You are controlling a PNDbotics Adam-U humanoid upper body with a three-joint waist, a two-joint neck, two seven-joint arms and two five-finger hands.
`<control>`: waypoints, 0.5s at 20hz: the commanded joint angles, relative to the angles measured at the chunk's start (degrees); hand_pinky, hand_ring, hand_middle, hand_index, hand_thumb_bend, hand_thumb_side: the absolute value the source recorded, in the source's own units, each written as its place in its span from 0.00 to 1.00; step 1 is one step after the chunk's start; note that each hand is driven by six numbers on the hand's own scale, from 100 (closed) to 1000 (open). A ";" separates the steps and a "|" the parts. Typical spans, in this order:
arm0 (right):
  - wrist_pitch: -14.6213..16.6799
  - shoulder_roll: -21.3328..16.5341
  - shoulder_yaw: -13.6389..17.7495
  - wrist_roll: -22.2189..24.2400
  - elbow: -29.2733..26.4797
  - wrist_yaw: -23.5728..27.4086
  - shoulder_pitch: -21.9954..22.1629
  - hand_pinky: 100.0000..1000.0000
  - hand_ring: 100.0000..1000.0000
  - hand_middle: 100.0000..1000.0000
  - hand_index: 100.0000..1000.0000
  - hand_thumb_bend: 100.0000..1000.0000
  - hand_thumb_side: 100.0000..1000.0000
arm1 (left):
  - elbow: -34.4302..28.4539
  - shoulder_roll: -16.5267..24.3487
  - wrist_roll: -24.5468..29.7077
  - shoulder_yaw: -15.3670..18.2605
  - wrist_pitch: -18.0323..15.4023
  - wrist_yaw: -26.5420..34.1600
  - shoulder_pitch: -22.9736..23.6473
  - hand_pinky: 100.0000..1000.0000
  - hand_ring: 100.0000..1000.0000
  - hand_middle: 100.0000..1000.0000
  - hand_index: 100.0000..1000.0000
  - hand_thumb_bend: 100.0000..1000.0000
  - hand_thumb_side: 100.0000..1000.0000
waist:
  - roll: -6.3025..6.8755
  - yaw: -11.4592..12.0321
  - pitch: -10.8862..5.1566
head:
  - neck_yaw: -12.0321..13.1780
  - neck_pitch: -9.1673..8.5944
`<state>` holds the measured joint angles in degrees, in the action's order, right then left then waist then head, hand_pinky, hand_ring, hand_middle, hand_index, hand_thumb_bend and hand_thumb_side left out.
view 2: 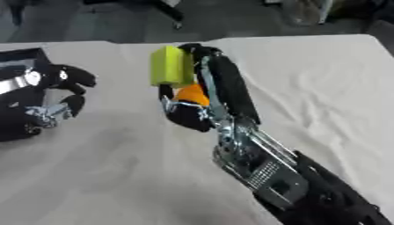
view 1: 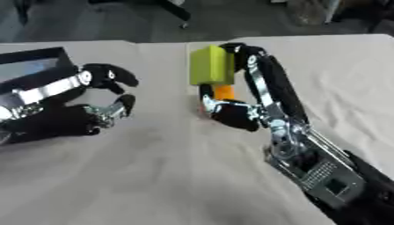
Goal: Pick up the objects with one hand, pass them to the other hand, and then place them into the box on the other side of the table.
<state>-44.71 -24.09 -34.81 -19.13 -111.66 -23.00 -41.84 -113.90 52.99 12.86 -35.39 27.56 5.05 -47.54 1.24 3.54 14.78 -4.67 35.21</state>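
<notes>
The right hand (view 1: 231,110) comes in from the lower right, and its fingers are curled around 1 yellow-green block (view 1: 211,65), lifted above the table (view 1: 192,176); 1 orange object lies on the table behind the hand. The left hand (view 1: 85,114) waits at the left, well apart from the block, with thumb and fingers spread in a wide curve and nothing between them. Behind it, at the far left edge, 1 dark box (view 1: 34,66) is partly visible. As I judge it, the pickup of the block is done; the pass to the left hand and the placing into the box are not yet done.
</notes>
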 commanded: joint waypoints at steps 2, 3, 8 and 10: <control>-7.26 -1.20 0.56 -2.78 -1.93 -4.84 -1.14 0.77 0.65 0.54 0.53 0.00 0.00 | -0.69 -0.32 -0.91 -0.05 0.21 -1.86 -2.25 1.00 0.87 0.92 0.89 0.00 0.76 | 0.87 0.11 -1.28 | -0.11 0.39; -7.26 -1.23 0.62 -1.76 -2.22 -5.84 -1.19 0.77 0.65 0.54 0.53 0.00 0.00 | -0.69 -0.62 -1.01 -0.28 0.47 -1.95 -2.62 1.00 0.87 0.92 0.89 0.00 0.76 | 0.89 0.13 -1.29 | -0.09 0.38; -7.26 -1.28 0.79 2.23 -2.89 -10.27 -1.58 0.76 0.64 0.55 0.54 0.00 0.00 | -0.69 -2.30 -1.09 -1.93 2.96 -1.55 -4.41 1.00 0.87 0.92 0.91 0.00 0.83 | 1.04 0.21 -1.29 | 0.12 0.35; -7.26 -1.36 0.80 3.66 -2.92 -12.42 -1.83 0.76 0.65 0.55 0.54 0.00 0.00 | -0.69 -3.15 -1.10 -2.65 4.23 -1.00 -5.15 1.00 0.87 0.92 0.91 0.00 0.86 | 1.12 0.34 -1.30 | 0.10 0.53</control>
<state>-49.77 -24.51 -34.67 -14.08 -113.37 -33.94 -42.58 -113.90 49.44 11.86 -38.21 30.97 3.81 -51.55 1.68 3.77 14.78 -4.66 35.66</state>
